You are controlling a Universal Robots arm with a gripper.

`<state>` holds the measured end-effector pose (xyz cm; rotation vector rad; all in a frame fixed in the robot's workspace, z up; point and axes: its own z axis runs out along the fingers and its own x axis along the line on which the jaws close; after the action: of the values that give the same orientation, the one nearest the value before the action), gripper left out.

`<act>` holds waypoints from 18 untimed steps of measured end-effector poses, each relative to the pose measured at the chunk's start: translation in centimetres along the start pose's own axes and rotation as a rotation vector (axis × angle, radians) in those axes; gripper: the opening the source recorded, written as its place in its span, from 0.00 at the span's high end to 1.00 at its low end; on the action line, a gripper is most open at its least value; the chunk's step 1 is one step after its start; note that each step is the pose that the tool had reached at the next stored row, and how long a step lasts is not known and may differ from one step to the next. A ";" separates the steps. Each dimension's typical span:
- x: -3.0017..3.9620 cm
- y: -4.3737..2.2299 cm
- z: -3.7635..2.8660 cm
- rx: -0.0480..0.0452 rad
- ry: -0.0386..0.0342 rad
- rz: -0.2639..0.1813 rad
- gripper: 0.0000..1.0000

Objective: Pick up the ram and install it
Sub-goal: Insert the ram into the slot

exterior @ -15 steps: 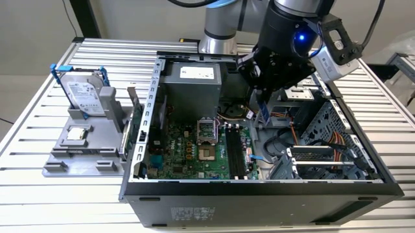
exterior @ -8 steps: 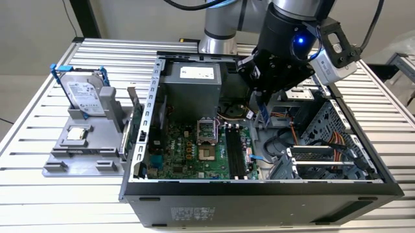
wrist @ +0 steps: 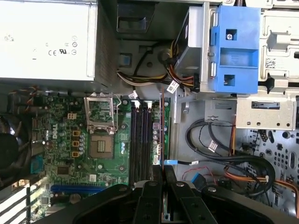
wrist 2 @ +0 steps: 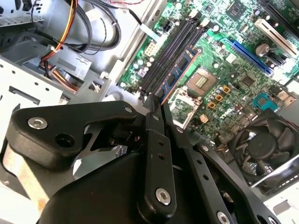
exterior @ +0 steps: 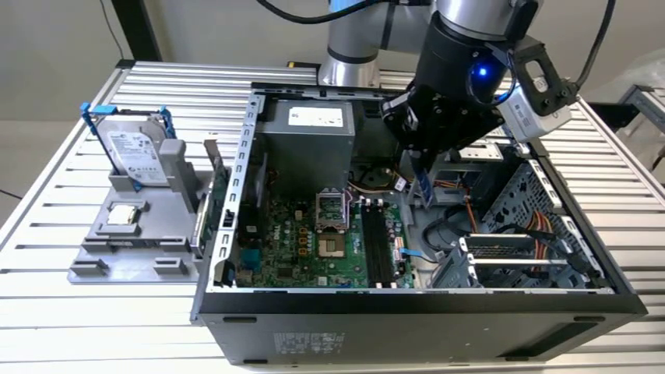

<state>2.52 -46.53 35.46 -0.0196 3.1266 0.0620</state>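
My gripper (exterior: 421, 181) is shut on the ram (exterior: 425, 192), a thin blue stick that hangs below the fingers inside the open computer case (exterior: 416, 305). In the second wrist view the ram (wrist 2: 175, 74) reaches out from the fingertips (wrist 2: 150, 106) and is seen next to the black memory slots (wrist 2: 164, 58) of the green motherboard (wrist 2: 233, 70). Seen edge-on in the first wrist view, the ram (wrist: 162, 126) is near the board's right edge, to the right of all the black slots (wrist: 140, 140). It does not touch any slot.
A silver hard drive (exterior: 135, 152) with blue tabs stands in a grey holder (exterior: 130, 257) at the exterior view's left, with a small square chip (exterior: 124, 214) below it. Inside the case are the power supply (exterior: 307, 128), the drive cage (exterior: 519, 226), loose cables (wrist: 219, 154) and a fan (wrist 2: 264, 144).
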 end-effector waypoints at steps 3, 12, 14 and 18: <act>-0.10 -0.01 0.23 0.0000 0.0000 0.001 1.00; -0.14 -0.03 0.73 0.0008 0.0000 0.002 1.00; -0.14 -0.03 0.82 0.0011 0.0000 0.002 1.00; -0.14 -0.04 1.00 0.0020 0.0000 0.002 1.00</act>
<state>2.68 -46.53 34.46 -0.0170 3.1267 0.0589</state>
